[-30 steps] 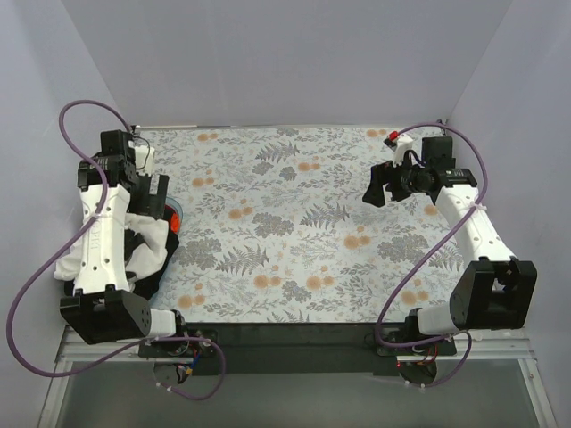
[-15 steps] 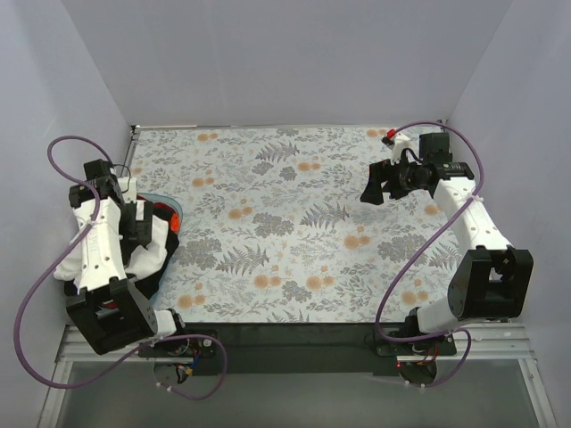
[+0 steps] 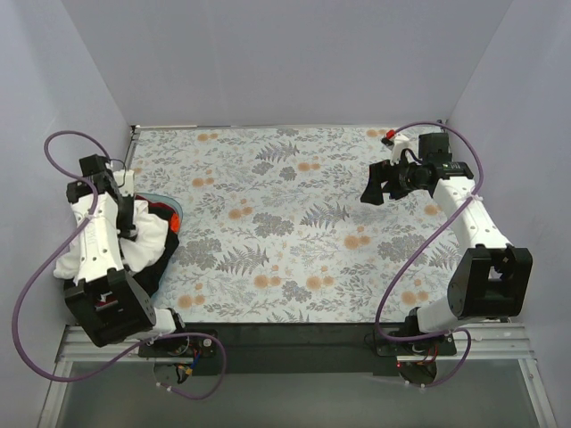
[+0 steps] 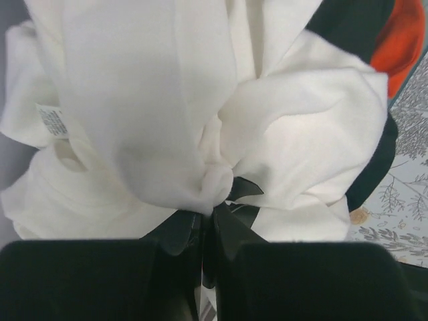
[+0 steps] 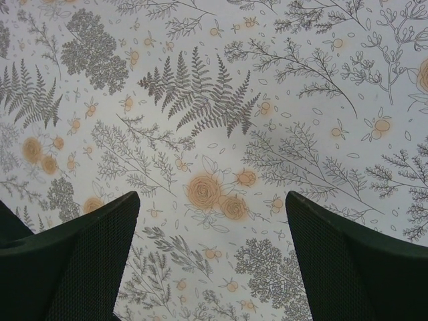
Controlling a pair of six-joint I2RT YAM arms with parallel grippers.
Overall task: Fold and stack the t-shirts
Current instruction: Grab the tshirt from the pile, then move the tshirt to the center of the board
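Table cloth (image 5: 200,80) underlies splayed right end effector (image 5: 210,200); left end effector (image 4: 208,221) pinches off-white t-shirt (image 4: 134,100).

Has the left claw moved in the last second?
Yes. The left claw moved nearer and leftward, away from the far left corner of the table cloth, onto the off-white t-shirt.

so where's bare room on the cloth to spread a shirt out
The middle of the table cloth is bare front to back, from the shirt pile at the left edge across to under the open right gripper. Crowded only at the left, where the left gripper pinches the white shirt.
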